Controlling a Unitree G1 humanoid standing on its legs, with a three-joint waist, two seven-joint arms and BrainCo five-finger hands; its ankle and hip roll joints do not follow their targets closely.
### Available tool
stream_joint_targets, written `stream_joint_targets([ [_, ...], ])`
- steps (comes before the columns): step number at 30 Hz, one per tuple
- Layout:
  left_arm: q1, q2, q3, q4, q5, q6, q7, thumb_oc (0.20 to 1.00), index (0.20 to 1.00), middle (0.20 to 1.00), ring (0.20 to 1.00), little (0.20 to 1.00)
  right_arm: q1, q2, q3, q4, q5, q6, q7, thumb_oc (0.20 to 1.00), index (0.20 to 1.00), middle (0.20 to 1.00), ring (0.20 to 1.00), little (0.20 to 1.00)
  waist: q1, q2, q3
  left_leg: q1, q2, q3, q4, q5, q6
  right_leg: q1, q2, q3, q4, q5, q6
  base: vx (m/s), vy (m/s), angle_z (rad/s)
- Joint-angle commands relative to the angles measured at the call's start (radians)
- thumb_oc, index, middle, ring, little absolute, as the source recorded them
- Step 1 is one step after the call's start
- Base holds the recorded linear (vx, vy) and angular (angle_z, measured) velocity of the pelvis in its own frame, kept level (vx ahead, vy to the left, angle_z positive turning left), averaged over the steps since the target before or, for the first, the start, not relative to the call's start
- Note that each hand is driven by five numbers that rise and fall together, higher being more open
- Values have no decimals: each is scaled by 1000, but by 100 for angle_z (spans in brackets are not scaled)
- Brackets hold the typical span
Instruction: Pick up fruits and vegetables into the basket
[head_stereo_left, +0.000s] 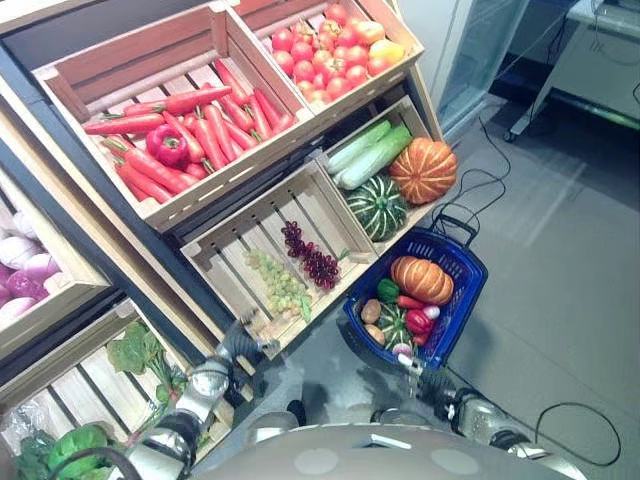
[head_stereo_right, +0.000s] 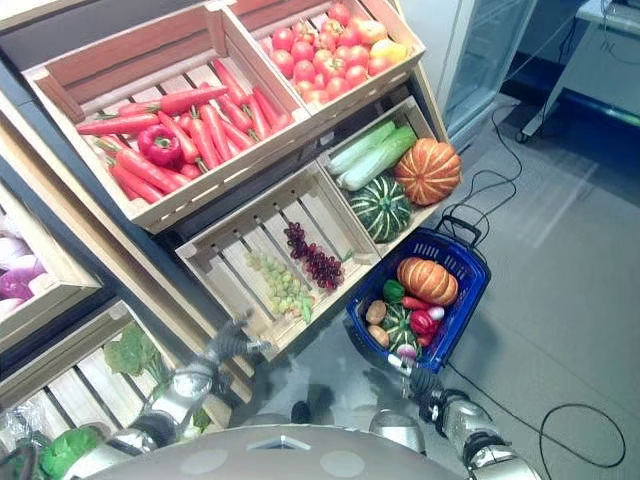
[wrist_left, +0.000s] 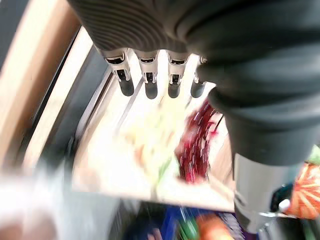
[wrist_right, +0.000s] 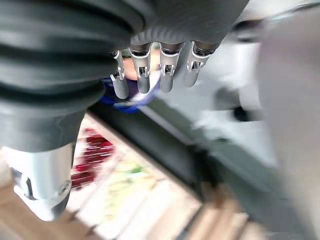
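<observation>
A blue basket stands on the floor by the shelves. It holds an orange pumpkin, a small green squash, a red pepper and other produce. My right hand hovers just before the basket's near rim, its fingers straight and holding nothing. My left hand is at the front edge of the crate with red grapes and green grapes. Its fingers are straight and empty, with the red grapes past them.
Slanted wooden crates hold carrots with a red pepper, tomatoes, and a large orange pumpkin beside a green squash and pale marrows. Leafy greens lie lower left. Grey floor lies to the right.
</observation>
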Motion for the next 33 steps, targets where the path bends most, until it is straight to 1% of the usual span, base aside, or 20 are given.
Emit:
stream_joint_targets([
  [1,-60,22,-27,-19,168,-116,212,1000,1000,1000,1000,1000,-46,1,-12,-64,80,-128,42,1000,1000,1000,1000,1000,-1,-29,44,-2,-63,38,80,-149,61,-45,-7,44,44,-3,38,82,-24,-2],
  [2,-49,31,-27,-50,200,-125,258,1000,1000,1000,1000,1000,-35,4,-15,-103,99,-144,52,1000,1000,1000,1000,1000,-3,-28,48,-3,-63,38,84,-150,60,-45,-8,43,48,-5,37,82,-13,1],
  [3,-39,41,-21,-95,230,-120,286,1000,1000,1000,1000,1000,-25,7,-15,-154,108,-137,42,1000,1000,1000,1000,1000,-5,-27,53,-4,-63,37,89,-151,60,-48,-10,41,51,-6,36,91,-11,2],
  [5,-20,63,0,-191,288,-107,336,1000,1000,1000,1000,1000,-4,11,-16,-243,122,-173,0,1000,1000,1000,1000,1000,-8,-24,61,-14,-63,37,101,-154,58,-58,-16,36,64,-11,34,69,-5,1],
  [7,-1,102,30,-311,333,-81,352,1000,1000,1000,1000,1000,19,10,-29,-368,165,-155,-20,1000,1000,1000,1000,1000,-15,-17,76,-39,-62,38,130,-158,54,-85,-24,30,93,-21,29,47,20,0],
  [9,13,136,51,-393,387,-67,378,1000,1000,1000,1000,1000,41,2,-42,-446,162,-180,-39,1000,1000,1000,1000,1000,-22,-7,93,-72,-64,37,164,-160,48,-118,-32,23,126,-31,24,38,44,-2],
  [12,-1,184,53,-484,468,-26,440,1000,1000,1000,1000,1000,44,-26,-55,-546,128,-220,-76,1000,1000,1000,1000,1000,-38,19,138,-132,-69,32,199,-151,39,-189,-43,20,184,-48,12,-26,84,-2],
  [14,-31,220,48,-529,509,19,466,1000,1000,1000,1000,1000,34,-49,-66,-596,122,-243,-115,1000,1000,1000,1000,1000,-49,36,171,-176,-70,32,219,-145,34,-242,-48,23,224,-60,6,-74,96,-2],
  [16,-65,264,35,-562,537,70,488,1000,1000,1000,1000,1000,23,-76,-68,-644,116,-280,-155,1000,1000,1000,1000,1000,-61,51,204,-221,-73,32,247,-140,29,-296,-52,32,271,-73,0,-50,77,-7],
  [18,-97,298,20,-585,554,120,493,1000,1000,1000,1000,1000,13,-99,-69,-685,118,-288,-179,1000,1000,1000,1000,1000,-74,64,233,-263,-76,33,281,-135,24,-344,-55,42,319,-85,-7,-15,75,-14],
  [19,-115,318,12,-595,568,148,493,1000,1000,1000,1000,1000,7,-107,-67,-705,138,-280,-174,1000,1000,1000,1000,1000,-79,68,247,-287,-77,34,299,-135,22,-370,-57,47,344,-92,-11,-4,62,-8],
  [20,-133,342,3,-600,589,174,495,1000,1000,1000,1000,1000,1,-115,-66,-719,170,-263,-151,1000,1000,1000,1000,1000,-85,73,258,-305,-77,36,312,-133,21,-390,-57,51,364,-97,-15,-11,39,-7],
  [21,-160,369,-10,-598,616,205,499,1000,1000,1000,1000,1000,-8,-123,-64,-736,200,-262,-127,1000,1000,1000,1000,1000,-92,75,276,-332,-80,38,340,-139,19,-423,-61,59,400,-112,-19,-25,20,-7],
  [23,-214,424,-38,-596,632,245,489,1000,1000,1000,1000,1000,-26,-144,-60,-757,218,-270,-132,1000,1000,1000,1000,1000,-100,80,296,-384,-86,42,377,-138,19,-476,-65,67,431,-109,-23,-46,13,-5],
  [25,-247,449,-55,-599,631,275,482,1000,1000,1000,1000,1000,-45,-162,-59,-777,224,-269,-138,1000,1000,1000,1000,1000,-107,82,314,-421,-93,49,411,-146,21,-522,-70,79,470,-119,-23,-38,32,-9],
  [26,-275,472,-67,-600,637,304,477,1000,1000,1000,1000,1000,-63,-176,-58,-794,224,-269,-139,1000,1000,1000,1000,1000,-112,87,329,-451,-96,57,432,-148,22,-559,-72,89,497,-121,-22,-28,45,-8],
  [29,-325,500,-93,-591,649,360,478,1000,1000,1000,1000,1000,-87,-199,-48,-840,221,-278,-145,1000,1000,1000,1000,1000,-122,97,333,-529,-97,75,467,-149,23,-648,-71,111,540,-124,-22,-37,52,-12],
  [32,-376,498,-106,-570,642,411,472,1000,1000,1000,1000,1000,-117,-214,-41,-885,226,-269,-147,1000,1000,1000,1000,1000,-134,110,333,-607,-88,96,488,-140,21,-737,-63,135,568,-119,-22,-27,58,-14],
  [33,-392,497,-110,-561,644,423,470,1000,1000,1000,1000,1000,-125,-219,-43,-898,225,-264,-144,1000,1000,1000,1000,1000,-137,111,333,-631,-85,104,502,-145,19,-765,-63,143,585,-125,-21,-12,67,-20],
])
